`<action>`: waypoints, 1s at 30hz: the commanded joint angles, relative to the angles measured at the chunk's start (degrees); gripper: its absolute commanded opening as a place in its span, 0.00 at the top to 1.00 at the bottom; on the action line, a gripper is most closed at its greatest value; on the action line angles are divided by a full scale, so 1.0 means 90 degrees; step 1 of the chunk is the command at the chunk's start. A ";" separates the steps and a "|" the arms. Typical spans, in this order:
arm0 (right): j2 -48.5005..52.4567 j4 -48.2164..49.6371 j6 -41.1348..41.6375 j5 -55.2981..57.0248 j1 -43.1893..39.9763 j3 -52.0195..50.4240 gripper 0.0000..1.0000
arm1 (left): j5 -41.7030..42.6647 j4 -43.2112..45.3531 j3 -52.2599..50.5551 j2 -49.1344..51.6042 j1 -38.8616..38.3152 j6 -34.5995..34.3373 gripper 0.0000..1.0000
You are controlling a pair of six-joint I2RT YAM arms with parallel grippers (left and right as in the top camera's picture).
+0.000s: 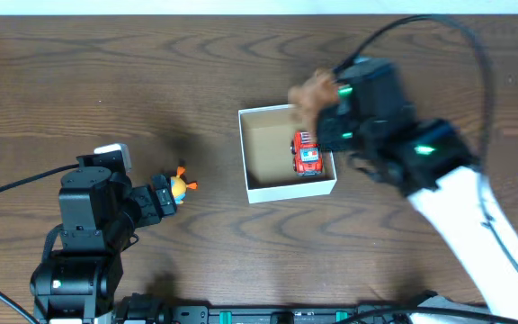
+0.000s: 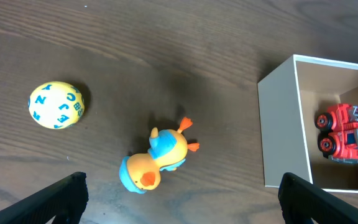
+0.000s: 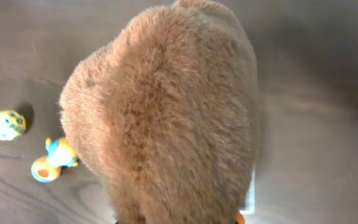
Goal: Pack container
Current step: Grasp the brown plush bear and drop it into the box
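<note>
The container point(image 1: 257, 184) is a white square box with a tan inside, at mid table. A red toy truck point(image 1: 308, 153) lies in its right half. My right gripper point(image 1: 329, 110) is shut on a brown plush toy point(image 1: 311, 90) and holds it over the box's far right corner. The plush point(image 3: 166, 112) fills the right wrist view and hides the fingers. My left gripper point(image 2: 182, 208) is open and empty, high above a yellow and blue duck toy point(image 2: 160, 158) that lies on the table left of the box point(image 2: 278, 124). The duck also shows in the overhead view point(image 1: 180, 187).
A yellow ball with blue letters point(image 2: 56, 105) lies on the table left of the duck. It also shows in the right wrist view point(image 3: 6, 124), near the duck point(image 3: 51, 160). The truck point(image 2: 347, 132) is against the box's right side. Cables run along the front edge.
</note>
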 commanded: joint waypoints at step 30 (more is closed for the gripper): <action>0.2951 0.0916 0.0165 0.0114 0.0318 0.0092 0.39 | 0.0068 -0.0117 0.0117 -0.0005 0.0022 -0.0010 0.02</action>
